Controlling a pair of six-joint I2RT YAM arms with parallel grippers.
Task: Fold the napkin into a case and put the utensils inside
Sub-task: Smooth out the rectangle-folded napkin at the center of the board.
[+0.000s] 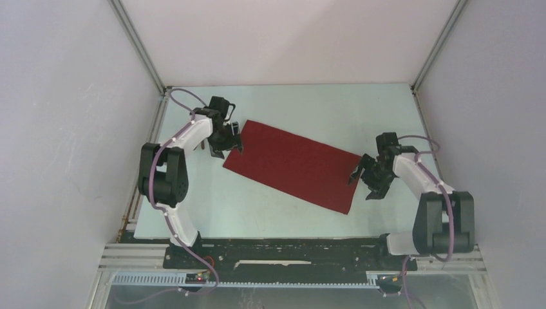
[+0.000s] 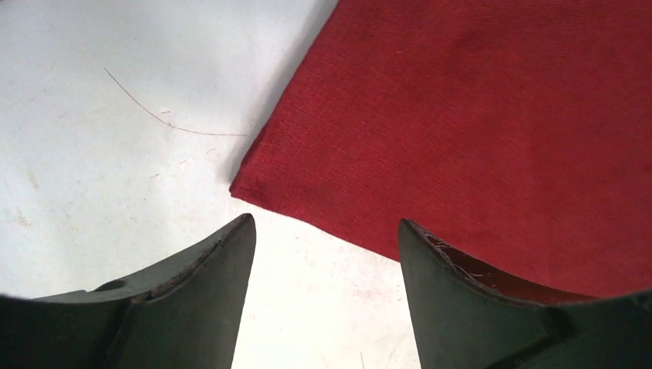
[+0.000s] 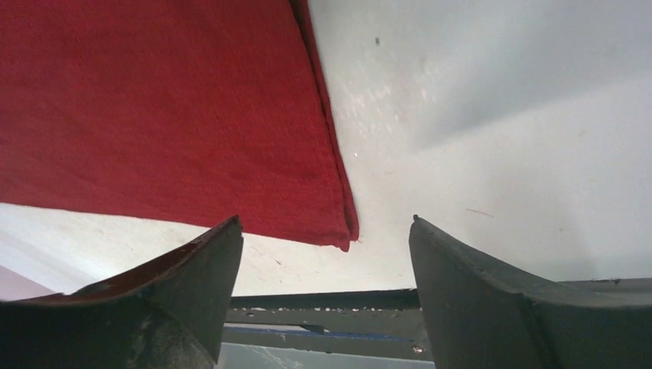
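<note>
We judge the napkin [image 1: 293, 164], flat between our spread, empty left claw [image 2: 323, 227] and right claw [image 3: 327, 223], only part-folded; utensils partly seen.

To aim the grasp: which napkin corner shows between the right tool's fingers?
The napkin corner lowest in the overhead view; the wrist view misses the others.
</note>
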